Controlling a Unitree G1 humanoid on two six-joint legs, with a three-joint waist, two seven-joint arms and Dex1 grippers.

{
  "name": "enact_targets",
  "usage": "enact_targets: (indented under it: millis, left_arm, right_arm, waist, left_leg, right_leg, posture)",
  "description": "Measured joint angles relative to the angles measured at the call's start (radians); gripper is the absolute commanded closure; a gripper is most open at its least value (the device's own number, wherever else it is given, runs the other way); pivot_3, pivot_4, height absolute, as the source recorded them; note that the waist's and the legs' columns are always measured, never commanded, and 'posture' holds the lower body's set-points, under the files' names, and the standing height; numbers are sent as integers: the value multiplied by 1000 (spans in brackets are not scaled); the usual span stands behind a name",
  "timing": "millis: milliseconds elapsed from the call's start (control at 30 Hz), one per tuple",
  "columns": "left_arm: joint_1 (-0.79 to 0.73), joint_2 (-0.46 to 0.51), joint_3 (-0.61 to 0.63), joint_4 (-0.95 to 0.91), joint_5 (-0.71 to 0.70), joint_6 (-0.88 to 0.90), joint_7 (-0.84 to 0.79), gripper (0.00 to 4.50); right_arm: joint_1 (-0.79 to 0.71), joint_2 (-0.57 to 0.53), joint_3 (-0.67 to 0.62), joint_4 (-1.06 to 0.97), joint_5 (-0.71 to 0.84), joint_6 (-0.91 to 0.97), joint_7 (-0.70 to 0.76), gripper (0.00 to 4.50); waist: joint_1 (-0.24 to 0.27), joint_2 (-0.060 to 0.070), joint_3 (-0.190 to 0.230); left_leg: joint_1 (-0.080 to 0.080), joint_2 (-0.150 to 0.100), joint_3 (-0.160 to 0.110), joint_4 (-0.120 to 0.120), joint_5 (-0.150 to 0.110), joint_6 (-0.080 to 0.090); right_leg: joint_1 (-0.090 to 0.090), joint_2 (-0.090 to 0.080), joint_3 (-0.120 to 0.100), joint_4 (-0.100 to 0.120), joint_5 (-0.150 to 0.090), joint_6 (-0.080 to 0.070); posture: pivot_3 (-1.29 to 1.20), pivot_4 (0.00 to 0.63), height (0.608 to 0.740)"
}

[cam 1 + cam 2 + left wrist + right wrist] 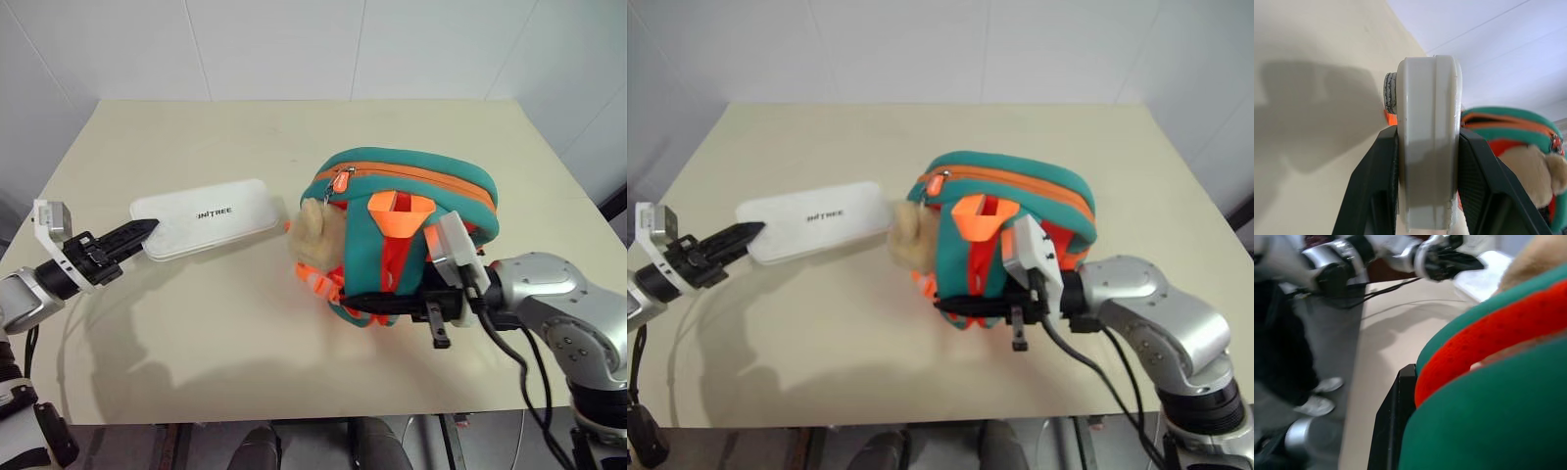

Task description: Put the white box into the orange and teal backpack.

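The white box [211, 215], flat with dark lettering on top, hangs just above the table, casting a shadow beneath. My left gripper [142, 233] is shut on its left end; in the left wrist view the black fingers [1376, 186] press both faces of the box [1427, 147]. The orange and teal backpack [411, 181] stands upright to the right of the box, its beige plush animal head facing the box's right end. My right gripper [364, 302] lies level along the backpack's lower front, shut on its fabric and orange strap [1488, 338].
A beige table [196, 333] carries everything, with a white wall behind it. Its front edge runs just below both arms. Open tabletop lies in front of the box and behind the backpack.
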Motion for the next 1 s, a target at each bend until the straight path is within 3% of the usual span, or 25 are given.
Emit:
enact_targets:
  millis: [467,767,1000]
  left_arm:
    - [9,29,-11,-12,2,1,-47,3228]
    - [101,64,-16,-261,0,-117,-167,3228]
    - [186,59,119,-409,-24,-264,-239,3228]
  right_arm:
    - [-58,-134,-47,14,199,44,169,4003]
    - [-36,-94,16,53,95,-15,172,4003]
    - [-7,-94,27,96,22,-63,201,4003]
  waist:
    - [1,0,0]
    - [2,0,0]
    - [-1,0,0]
  left_leg:
    - [-1,0,0,1,-1,0]
    - [-1,1,1,2,-1,-1]
    - [-1,1,2,2,-1,0]
  right_leg:
    - [0,0,0,-2,0,0]
    - [0,0,0,-3,0,0]
    - [0,0,0,-3,0,0]
  posture:
    - [0,150,740]
    - [0,150,740]
    - [0,150,740]
